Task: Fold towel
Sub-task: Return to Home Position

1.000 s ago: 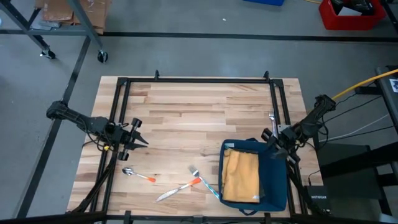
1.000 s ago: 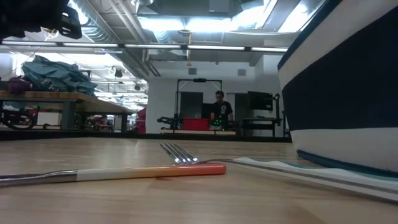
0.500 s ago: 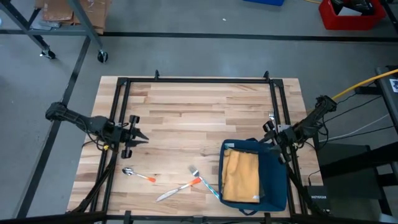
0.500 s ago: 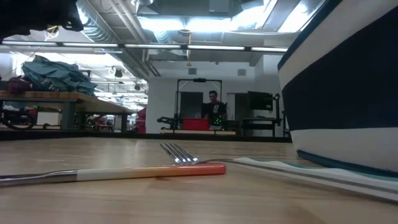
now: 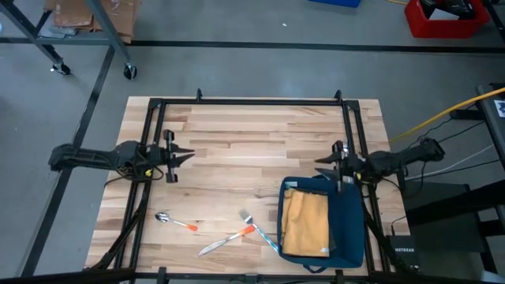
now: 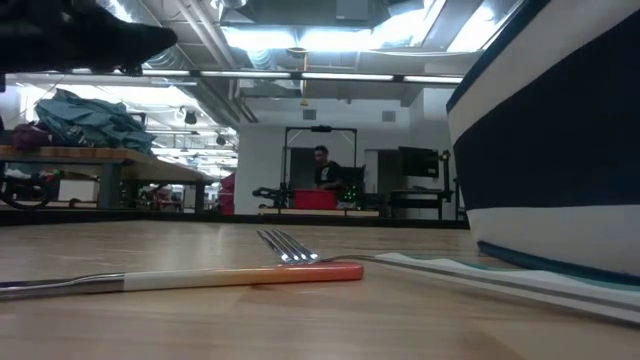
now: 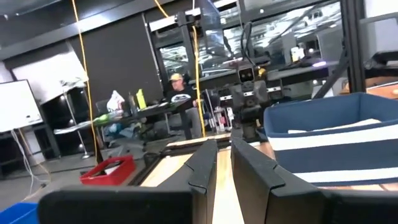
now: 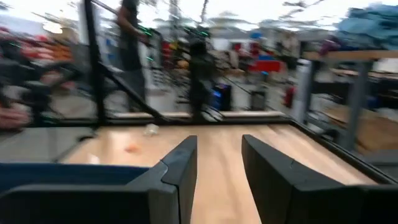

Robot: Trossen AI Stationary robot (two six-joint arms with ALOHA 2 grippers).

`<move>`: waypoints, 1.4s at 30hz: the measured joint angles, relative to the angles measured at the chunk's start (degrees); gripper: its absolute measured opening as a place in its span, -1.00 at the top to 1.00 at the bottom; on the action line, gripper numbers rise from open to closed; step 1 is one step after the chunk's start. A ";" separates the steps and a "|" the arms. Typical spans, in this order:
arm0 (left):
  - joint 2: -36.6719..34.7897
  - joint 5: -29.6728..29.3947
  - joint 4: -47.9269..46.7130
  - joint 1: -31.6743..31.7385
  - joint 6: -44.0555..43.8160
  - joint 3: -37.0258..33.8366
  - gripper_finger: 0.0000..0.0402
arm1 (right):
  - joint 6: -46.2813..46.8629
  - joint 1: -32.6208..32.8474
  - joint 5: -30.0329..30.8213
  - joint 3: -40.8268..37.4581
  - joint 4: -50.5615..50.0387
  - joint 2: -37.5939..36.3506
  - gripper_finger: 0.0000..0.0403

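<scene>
The yellow towel [image 5: 305, 223] lies flat inside a dark blue basket [image 5: 349, 229] at the table's near right. My left gripper [image 5: 188, 155] hovers at the table's left side and points level toward the right. A narrow gap shows between its fingers [image 7: 224, 146], and nothing is in it. My right gripper [image 5: 319, 162] hovers just beyond the basket's far rim and points level toward the left. It is open [image 8: 219, 140] and holds nothing. Both are well clear of the towel.
A spoon [image 5: 175, 222] and a knife [image 5: 223, 241] with orange handles, and a fork with a teal and white one, lie near the front edge left of the basket. A black frame [image 5: 251, 101] runs around the tabletop. A person [image 6: 322, 170] stands in the room beyond.
Both arms have swung toward the table's far edge. My left gripper pointed slanting toward the near edge and now points straight right. My right gripper has left the basket's far right corner and now points left past its far rim. The towel has not moved.
</scene>
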 joint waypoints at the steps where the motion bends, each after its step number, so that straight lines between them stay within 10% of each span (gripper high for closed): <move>1: 0.00 0.47 -0.25 0.55 -0.25 0.00 0.79 | 0.03 -1.60 -0.13 0.00 -0.61 0.00 0.35; 15: 0.00 2.25 -11.23 2.11 -7.67 0.00 0.79 | 3.18 -15.67 -12.43 -0.07 -7.33 0.01 0.35; 42: 0.04 2.28 -24.79 2.09 -13.54 0.04 0.79 | 7.05 -15.58 -13.86 -0.09 -7.56 0.01 0.35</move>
